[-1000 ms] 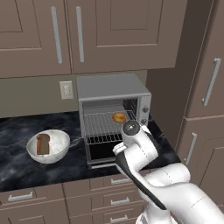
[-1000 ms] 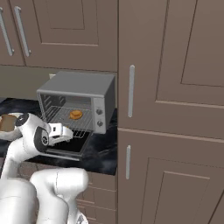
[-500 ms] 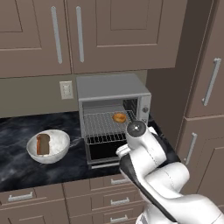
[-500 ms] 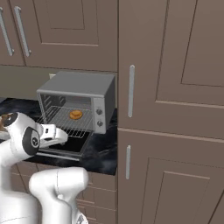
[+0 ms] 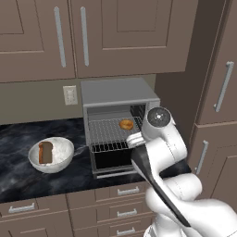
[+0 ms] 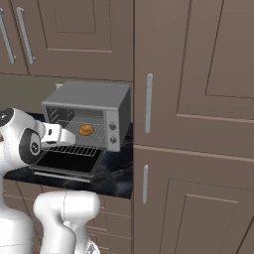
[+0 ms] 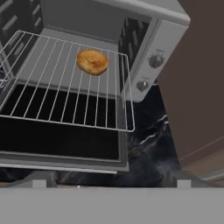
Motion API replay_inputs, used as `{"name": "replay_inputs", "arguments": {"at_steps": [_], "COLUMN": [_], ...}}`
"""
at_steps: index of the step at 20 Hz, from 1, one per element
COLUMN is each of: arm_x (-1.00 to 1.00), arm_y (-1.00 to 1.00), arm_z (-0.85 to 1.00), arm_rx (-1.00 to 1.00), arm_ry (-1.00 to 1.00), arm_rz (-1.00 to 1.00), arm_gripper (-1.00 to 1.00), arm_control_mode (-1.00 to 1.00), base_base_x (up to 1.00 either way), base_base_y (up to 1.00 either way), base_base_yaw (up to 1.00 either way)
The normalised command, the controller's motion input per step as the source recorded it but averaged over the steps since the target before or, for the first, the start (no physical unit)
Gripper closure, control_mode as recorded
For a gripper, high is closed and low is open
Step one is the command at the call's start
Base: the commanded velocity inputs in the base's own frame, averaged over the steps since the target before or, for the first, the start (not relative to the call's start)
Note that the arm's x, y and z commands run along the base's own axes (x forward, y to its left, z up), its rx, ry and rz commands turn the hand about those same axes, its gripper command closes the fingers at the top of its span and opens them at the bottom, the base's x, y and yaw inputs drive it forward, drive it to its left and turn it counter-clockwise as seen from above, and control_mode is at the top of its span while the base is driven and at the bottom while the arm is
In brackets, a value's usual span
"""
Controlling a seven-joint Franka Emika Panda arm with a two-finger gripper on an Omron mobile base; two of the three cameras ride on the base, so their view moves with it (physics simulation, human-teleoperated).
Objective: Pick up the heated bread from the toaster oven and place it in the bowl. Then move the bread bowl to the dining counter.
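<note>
Since the earlier frame the white arm has been raised. Its gripper is open. The small golden-orange bun (image 7: 92,61) is left on the pulled-out wire rack (image 7: 65,83) of the boxy silver toaster oven (image 5: 119,92), reachable from the near side.

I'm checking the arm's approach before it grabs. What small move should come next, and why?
Probably ease the hand forward and down toward the heated bread: it lies untouched at the back right of the wire rack, the toaster oven door is down, nothing blocks the way.

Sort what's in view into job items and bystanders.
For the job:
- bun on the pulled-out rack
- toaster oven, door down
- bowl on the worktop

Just there:
- brown bread slice, upright in the bowl
- wall socket
- cabinets
</note>
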Motion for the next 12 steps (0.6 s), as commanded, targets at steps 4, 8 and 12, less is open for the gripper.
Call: {"name": "replay_inputs", "arguments": {"at_steps": [4,8,12], "arm_x": [0.0,0.0,0.01], "arm_y": [-0.01,0.0,0.0], "arm_z": [0.09,0.0,-0.07], "arm_rx": [0.05,0.01,0.0], "arm_ry": [0.01,0.0,0.03], "arm_rz": [0.0,0.0,0.09], "arm_gripper": [-1.0,-1.0,-1.0], "arm_control_mode": [-1.0,-1.0,-1.0], "base_base_x": [0.0,0.0,0.0], "base_base_y": [0.0,0.0,0.0], "base_base_yaw": [0.0,0.0,0.0]}}
